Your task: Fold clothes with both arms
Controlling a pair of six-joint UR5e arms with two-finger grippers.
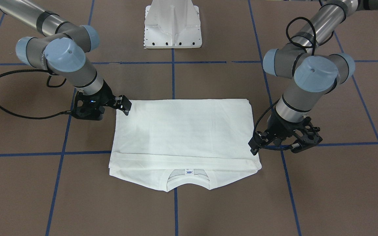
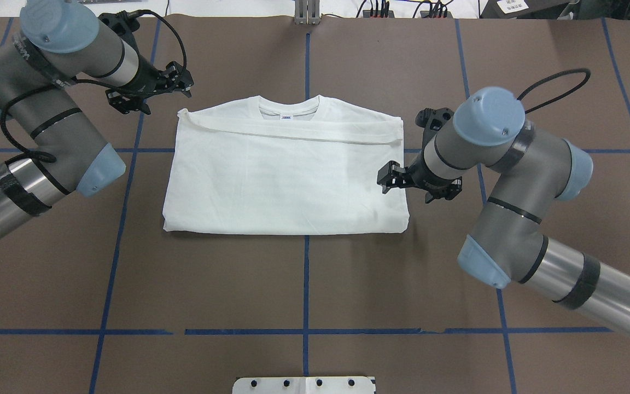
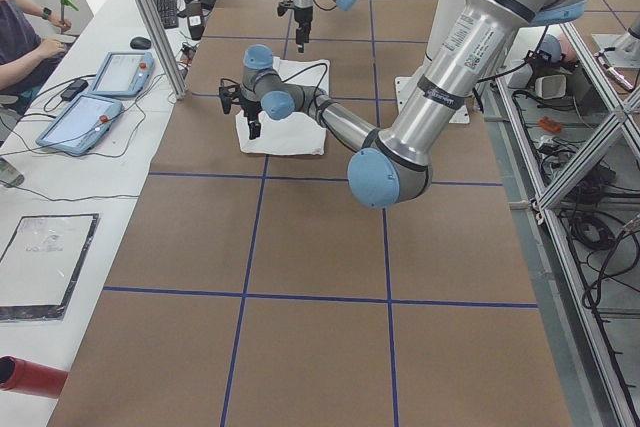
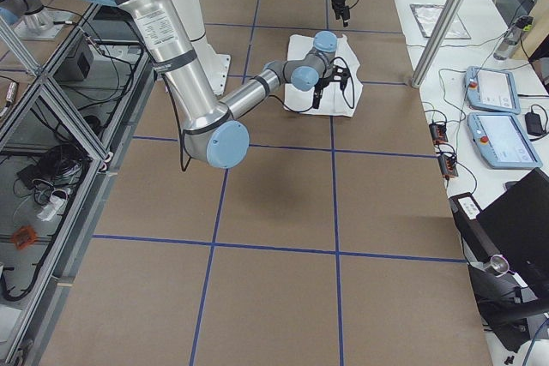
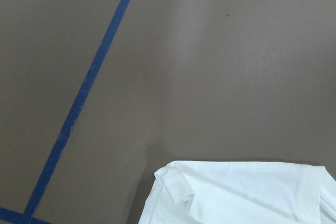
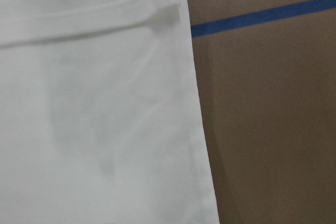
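Observation:
The white T-shirt [image 1: 182, 131] [image 2: 287, 175] lies folded into a flat rectangle on the brown table. Its collar [image 1: 189, 175] and neck label point away from the robot, and the bottom hem is folded up to below the collar. My left gripper [image 1: 254, 147] [image 2: 184, 85] hovers just off the shirt's far left corner and looks open and empty. Its wrist view shows that corner of the shirt [image 5: 236, 192]. My right gripper [image 1: 126, 106] [image 2: 385, 178] hangs over the shirt's right edge, also open and holding nothing. Its wrist view shows the shirt's edge [image 6: 94, 103].
The white pedestal base [image 1: 173, 24] [image 2: 304, 384] stands at the robot's side of the table. Blue tape lines [image 2: 307, 284] grid the brown surface. An operators' desk with tablets [image 3: 100, 97] and a seated person [image 3: 20, 37] lies beyond the table's far edge.

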